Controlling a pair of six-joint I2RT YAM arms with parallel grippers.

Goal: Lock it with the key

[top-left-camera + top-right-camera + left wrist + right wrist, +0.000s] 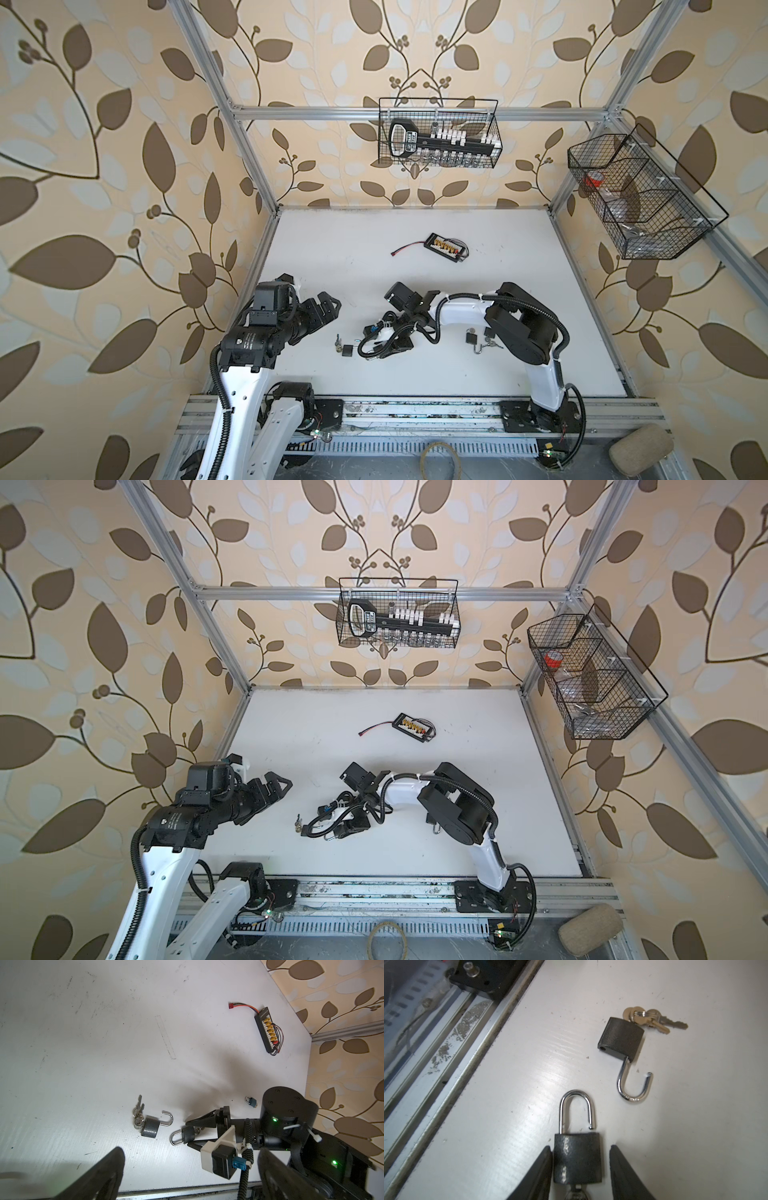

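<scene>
The left arm [266, 332] hovers, jaws spread wide; right arm [461, 311] reaches low, jaws part-open.

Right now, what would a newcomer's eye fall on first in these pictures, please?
By the table front, the right gripper straddles a padlock, its shackle unlatched. Beside it lies a second padlock, shackle swung wide, keys at its base. The left gripper hangs open at left.

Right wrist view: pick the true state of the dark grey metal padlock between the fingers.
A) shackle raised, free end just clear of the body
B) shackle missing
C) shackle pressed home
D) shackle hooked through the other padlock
A: the silver shackle of the dark grey metal padlock between the right gripper's fingers stands raised, its free end a sliver above the body.
</scene>
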